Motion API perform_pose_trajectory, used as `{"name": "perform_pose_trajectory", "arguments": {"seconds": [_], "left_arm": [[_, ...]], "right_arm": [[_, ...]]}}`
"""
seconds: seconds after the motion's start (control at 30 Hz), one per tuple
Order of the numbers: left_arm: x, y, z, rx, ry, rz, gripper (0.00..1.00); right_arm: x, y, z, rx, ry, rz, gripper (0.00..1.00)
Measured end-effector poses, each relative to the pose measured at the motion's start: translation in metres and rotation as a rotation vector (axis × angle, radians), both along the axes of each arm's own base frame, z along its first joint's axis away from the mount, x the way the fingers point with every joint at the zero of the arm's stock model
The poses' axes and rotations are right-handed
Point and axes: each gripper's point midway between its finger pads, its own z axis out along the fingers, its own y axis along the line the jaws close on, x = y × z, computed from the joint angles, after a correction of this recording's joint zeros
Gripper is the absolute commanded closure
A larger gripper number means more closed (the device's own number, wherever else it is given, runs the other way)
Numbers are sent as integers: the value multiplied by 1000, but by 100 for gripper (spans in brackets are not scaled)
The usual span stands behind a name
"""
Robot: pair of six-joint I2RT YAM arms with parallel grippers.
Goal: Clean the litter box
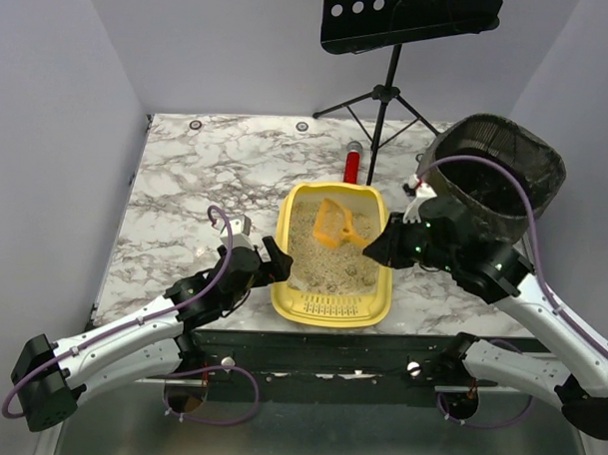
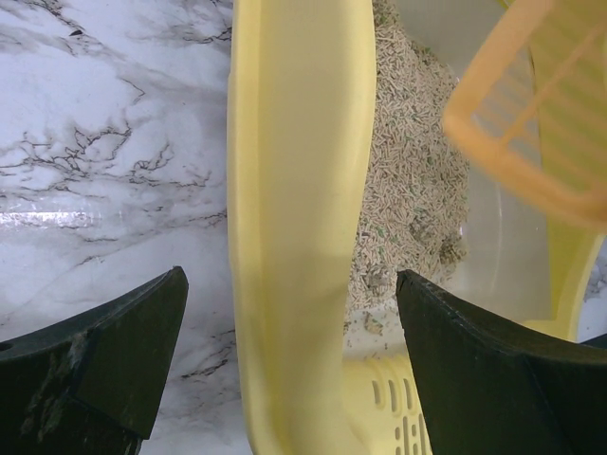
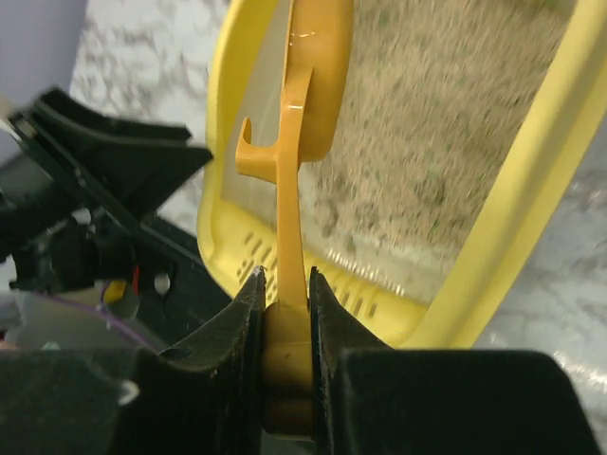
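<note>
The yellow litter box (image 1: 329, 306) lies at the middle of the marble table, beige litter (image 1: 323, 258) inside. My right gripper (image 1: 371, 247) is shut on the handle of the orange slotted scoop (image 1: 333, 225), whose head hangs above the litter. In the right wrist view the jaws (image 3: 285, 277) pinch the scoop handle (image 3: 290, 190) over the litter box (image 3: 531, 218). My left gripper (image 1: 280, 261) is open, straddling the box's left wall (image 2: 299, 237): one finger outside over the table, the other inside, neither touching it. The scoop (image 2: 541, 114) shows at the upper right.
A black mesh bin (image 1: 501, 174) stands at the right, behind my right arm. A red-handled tool (image 1: 352, 165) lies just beyond the box. A music stand (image 1: 390, 51) rises at the back. The table's front edge runs right below the box.
</note>
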Motion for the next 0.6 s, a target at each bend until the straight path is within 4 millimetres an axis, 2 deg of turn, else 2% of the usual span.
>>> {"name": "perform_pose_trajectory", "arguments": {"seconds": [0.03, 0.1, 0.33, 0.43, 0.6], "left_arm": [[0, 0, 0, 0, 0, 0, 1], [0, 0, 0, 0, 1, -1, 1], [0, -1, -4, 7, 12, -6, 1], [0, -1, -7, 17, 20, -5, 1], [0, -2, -8, 17, 18, -7, 1]], "right_arm": [[-7, 5, -16, -17, 69, 31, 99], [-22, 11, -34, -27, 182, 76, 99], [-59, 15, -59, -29, 446, 112, 100], [-65, 14, -69, -38, 535, 76, 99], [-64, 17, -69, -7, 612, -3, 99]]}}
